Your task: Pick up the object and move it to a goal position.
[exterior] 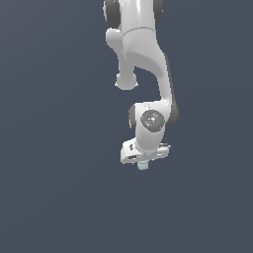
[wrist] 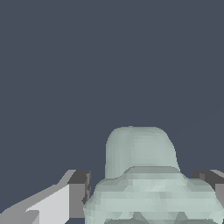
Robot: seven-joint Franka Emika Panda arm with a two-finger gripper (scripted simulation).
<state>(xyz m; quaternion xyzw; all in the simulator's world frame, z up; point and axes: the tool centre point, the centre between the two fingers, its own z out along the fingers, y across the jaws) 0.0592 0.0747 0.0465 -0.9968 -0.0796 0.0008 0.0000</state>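
Exterior view: flat dark slate surface (exterior: 54, 197) on every side of the gripper (exterior: 143, 160); nothing stands on it to the exterior view's left or right, nearer or farther. Only the arm's own links (exterior: 143, 54) fill the space above the gripper. Wrist view: the pale mint object (wrist: 144, 183) sits between the fingers (wrist: 78, 192), filling the gap. Beyond it, plain dark ground, unobstructed.

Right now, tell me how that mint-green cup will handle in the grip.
The mint-green cup looks rigid and tiny beside the gripper, so probably light. Its flared, uneven rim sits between the fingers, so it may twist or slip.
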